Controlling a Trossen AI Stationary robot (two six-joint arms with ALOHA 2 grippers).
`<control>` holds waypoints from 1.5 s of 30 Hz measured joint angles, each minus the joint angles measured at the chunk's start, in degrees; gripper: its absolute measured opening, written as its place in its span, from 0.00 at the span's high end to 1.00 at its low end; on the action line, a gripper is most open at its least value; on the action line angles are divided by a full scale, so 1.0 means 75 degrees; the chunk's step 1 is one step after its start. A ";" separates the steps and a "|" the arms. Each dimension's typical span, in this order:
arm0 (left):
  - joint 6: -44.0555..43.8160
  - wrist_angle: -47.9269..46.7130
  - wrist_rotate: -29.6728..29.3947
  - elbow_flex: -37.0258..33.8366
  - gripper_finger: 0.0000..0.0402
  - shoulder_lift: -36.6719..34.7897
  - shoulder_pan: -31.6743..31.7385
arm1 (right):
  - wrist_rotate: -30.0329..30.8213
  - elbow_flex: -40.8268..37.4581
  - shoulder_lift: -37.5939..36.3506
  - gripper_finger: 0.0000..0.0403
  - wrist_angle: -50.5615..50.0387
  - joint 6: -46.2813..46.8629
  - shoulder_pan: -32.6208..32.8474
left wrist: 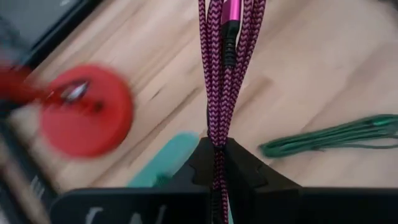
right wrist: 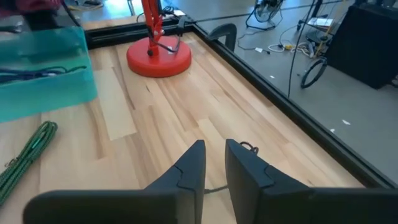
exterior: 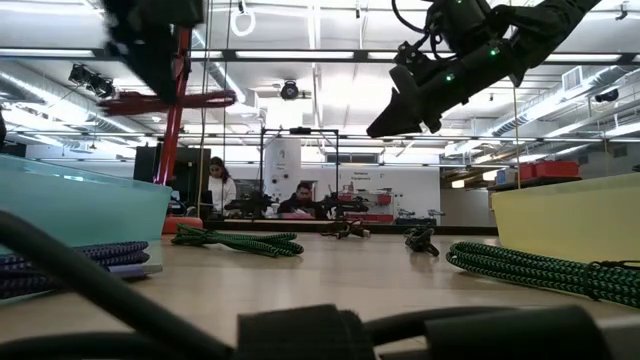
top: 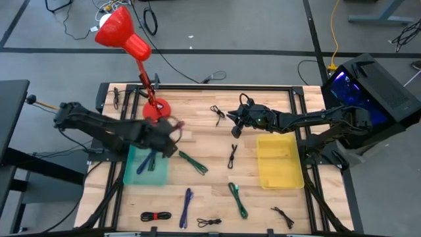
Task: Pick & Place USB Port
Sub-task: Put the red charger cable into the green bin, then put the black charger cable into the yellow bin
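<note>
High cam looks straight down on my table (top: 197, 197), low cam sits level at tabletop, wrist cams ride close; all catch the red lamp base (top: 156, 110).

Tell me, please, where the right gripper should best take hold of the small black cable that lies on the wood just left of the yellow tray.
Probably at the middle of the black cable, from straight above. It lies flat as a narrow bundle, running away from the table's front, with bare wood around it and the yellow tray apart. The right gripper should close across its short width.
</note>
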 joint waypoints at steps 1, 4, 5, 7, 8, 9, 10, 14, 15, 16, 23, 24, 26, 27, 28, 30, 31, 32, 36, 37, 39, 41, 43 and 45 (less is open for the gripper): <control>-0.0602 -0.0255 -0.0151 -0.0067 0.96 -0.0077 -0.0247 | 0.0031 0.0000 0.0000 0.84 -0.0020 -0.0002 -0.0003; -0.2517 -0.0984 -0.0322 -0.0386 0.96 -0.0196 -0.1045 | 0.0151 0.0000 0.0000 0.84 -0.0073 -0.0009 -0.0014; -0.3167 -0.1188 -0.0332 -0.0522 0.96 -0.0201 -0.1305 | 0.0156 0.0000 0.0000 0.84 -0.0096 -0.0009 -0.0019; -0.4437 -0.1400 -0.0240 -0.0806 0.96 -0.0190 -0.1851 | 0.0154 0.0000 0.0000 0.84 -0.0099 -0.0013 -0.0020; -0.4961 -0.1393 -0.0218 -0.0967 0.96 -0.0190 -0.2099 | 0.0158 0.0000 0.0000 0.84 -0.0092 -0.0017 -0.0020; -0.5473 -0.1339 -0.0186 -0.1153 0.96 -0.0186 -0.2344 | 0.0153 0.0000 0.0000 0.84 -0.0093 -0.0015 -0.0020; -0.5997 -0.1291 -0.0139 -0.1337 0.96 -0.0181 -0.2580 | 0.0153 0.0000 0.0000 0.84 -0.0095 -0.0017 -0.0020; -0.8034 -0.0988 -0.0325 -0.2032 0.96 -0.0172 -0.3470 | 0.0153 0.0000 0.0000 0.84 -0.0096 -0.0017 -0.0020; -0.8376 -0.0897 -0.0365 -0.2171 0.96 -0.0167 -0.3629 | 0.0153 0.0000 0.0000 0.84 -0.0095 -0.0017 -0.0020; -0.8630 -0.0805 -0.0322 -0.2285 0.96 -0.0166 -0.3774 | 0.0153 0.0000 0.0000 0.84 -0.0096 -0.0017 -0.0019; -0.9053 0.0095 0.0184 -0.2836 0.96 -0.0162 -0.3978 | 0.0153 0.0000 0.0000 0.84 -0.0094 -0.0010 -0.0017; -0.9050 0.0194 0.0173 -0.2880 0.96 -0.0162 -0.3975 | 0.0153 0.0000 0.0000 0.84 -0.0095 0.0012 -0.0017; -0.9026 0.0336 0.0159 -0.2946 0.96 -0.0163 -0.3977 | 0.0153 0.0000 0.0000 0.84 -0.0092 0.0037 -0.0017; -0.9014 0.0331 0.0114 -0.2949 0.96 -0.0163 -0.3983 | 0.0153 0.0000 0.0000 0.84 -0.0092 0.0042 -0.0017; -0.8987 0.0346 0.0092 -0.2959 0.94 -0.0163 -0.3987 | 0.0153 0.0000 0.0001 0.84 -0.0092 0.0045 -0.0017; -0.8951 0.0324 0.0091 -0.2963 0.91 -0.0163 -0.3986 | 0.0153 0.0000 0.0000 0.84 -0.0092 0.0050 -0.0017; -0.8874 0.0334 0.0090 -0.2963 0.88 -0.0163 -0.3986 | 0.0150 0.0000 0.0000 0.84 -0.0092 0.0056 -0.0017; -0.8798 0.0362 0.0091 -0.2963 0.86 -0.0163 -0.3986 | 0.0150 0.0000 0.0000 0.84 -0.0092 0.0082 -0.0017; -0.8636 0.0357 0.0246 -0.2963 0.77 -0.0163 -0.3986 | 0.0130 0.0000 0.0000 0.84 -0.0095 0.0160 -0.0017; -0.8585 0.0354 0.0248 -0.2963 0.76 -0.0163 -0.3986 | 0.0129 0.0000 0.0000 0.84 -0.0095 0.0161 -0.0017; -0.8438 0.0350 0.0230 -0.2963 0.73 -0.0163 -0.3984 | 0.0129 0.0000 0.0000 0.84 -0.0095 0.0160 -0.0017; -0.8244 0.0311 0.0038 -0.2963 0.72 -0.0163 -0.3975 | 0.0137 0.0000 0.0000 0.84 -0.0095 0.0160 -0.0017; -0.8035 0.0179 -0.0396 -0.2963 0.70 -0.0163 -0.3975 | 0.0193 0.0000 0.0000 0.84 -0.0095 0.0160 -0.0042; -0.7858 -0.0037 -0.1065 -0.2963 0.70 -0.0163 -0.3935 | 0.0300 0.0000 0.0000 0.84 -0.0095 0.0160 -0.0089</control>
